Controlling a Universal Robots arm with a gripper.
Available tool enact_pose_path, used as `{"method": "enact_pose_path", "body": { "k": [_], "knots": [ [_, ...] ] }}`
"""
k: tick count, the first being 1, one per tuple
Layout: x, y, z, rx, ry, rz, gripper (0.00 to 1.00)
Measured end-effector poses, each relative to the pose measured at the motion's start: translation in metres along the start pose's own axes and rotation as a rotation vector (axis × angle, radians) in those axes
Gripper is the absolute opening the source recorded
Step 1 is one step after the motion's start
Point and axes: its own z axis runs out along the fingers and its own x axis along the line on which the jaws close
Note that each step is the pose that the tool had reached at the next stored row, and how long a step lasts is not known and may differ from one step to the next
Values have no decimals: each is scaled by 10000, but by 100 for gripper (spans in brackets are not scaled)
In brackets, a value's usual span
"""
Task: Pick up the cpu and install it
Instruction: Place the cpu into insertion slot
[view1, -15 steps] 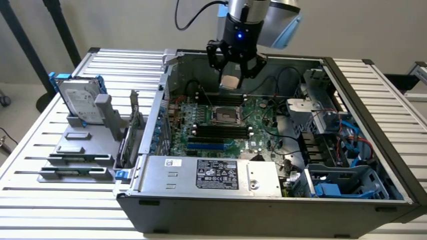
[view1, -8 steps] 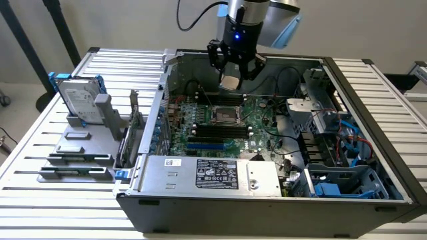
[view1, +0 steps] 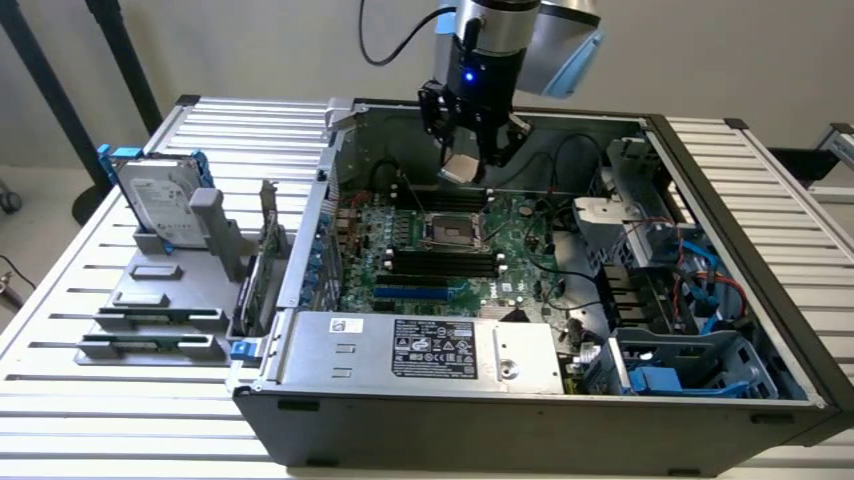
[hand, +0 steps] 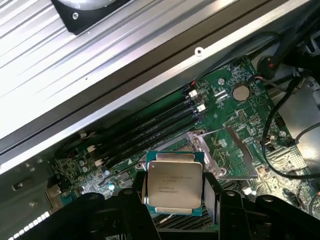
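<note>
Gripping the cpu (hand: 174, 186) by two opposite edges, the claw (view1: 470, 160) is hanging at upper centre of the exterior view, over the open computer case (view1: 400, 410). The motherboard's empty socket (view1: 454, 232) is waiting lower in frame, apart from the chip.

Slatted aluminium table (view1: 120, 410); open PC case (view1: 400, 435) stands on it; grey parts fixture (view1: 174, 330) just beside, exterior view's left

No text can be read. Faint printed lines cross the cpu (hand: 173, 185) lid; the black label (view1: 434, 350) on the power supply (view1: 527, 357) carries illegible marks.
</note>
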Motion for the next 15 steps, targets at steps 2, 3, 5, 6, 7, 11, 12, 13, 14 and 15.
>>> {"method": "enact_pose_path", "body": {
  "k": [2,3,5,6,7,11,12,13,14,15],
  "knots": [
    [-1,-1,19,-32,-22,359,55],
    [-2,-2,28,-46,-33,538,55],
    [-4,-3,49,-78,-55,901,55],
    [-5,-4,59,-94,-66,1080,55],
    [-6,-5,70,-110,-79,1269,55],
    [-10,-7,118,-170,-120,1984,55],
    [-11,-8,131,-186,-132,2180,55],
    [-12,-9,144,-202,-142,2359,55],
    [-13,-10,155,-217,-153,2532,55],
    [-14,-10,167,-233,-163,2712,55]
  ]
}}
